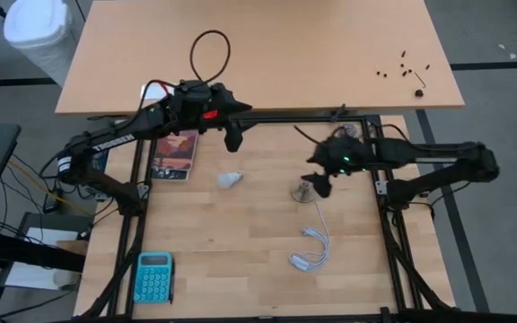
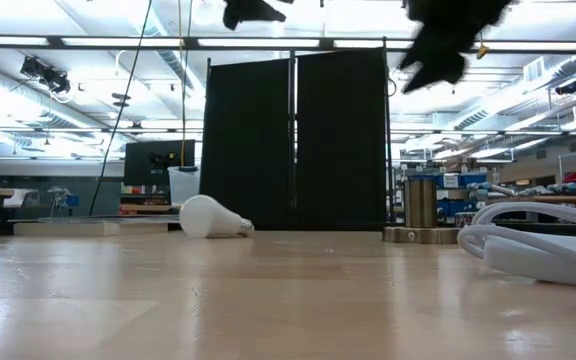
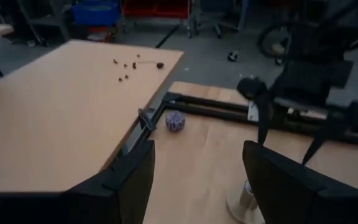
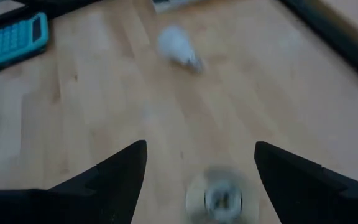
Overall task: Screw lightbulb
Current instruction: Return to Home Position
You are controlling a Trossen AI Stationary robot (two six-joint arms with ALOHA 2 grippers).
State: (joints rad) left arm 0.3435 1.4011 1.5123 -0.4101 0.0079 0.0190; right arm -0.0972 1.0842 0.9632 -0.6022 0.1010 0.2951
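Observation:
The white lightbulb (image 1: 230,180) lies on its side on the wooden table, left of centre; it also shows in the low view (image 2: 213,217) and the right wrist view (image 4: 178,46). The round socket (image 1: 305,190) stands on its flat base to the bulb's right (image 2: 420,215) (image 4: 219,196), and its white cable (image 1: 311,251) runs toward the near edge. My left gripper (image 1: 233,139) (image 3: 197,177) hangs open above the table, on the far side of the bulb. My right gripper (image 1: 319,184) (image 4: 201,168) hangs open in the air well above the socket. Neither holds anything.
A teal calculator (image 1: 154,276) lies at the near left and a booklet (image 1: 176,154) at the far left. A small patterned ball (image 3: 175,121) sits by the black frame rail (image 1: 294,118). Beyond it is a second table with loose screws (image 1: 404,65).

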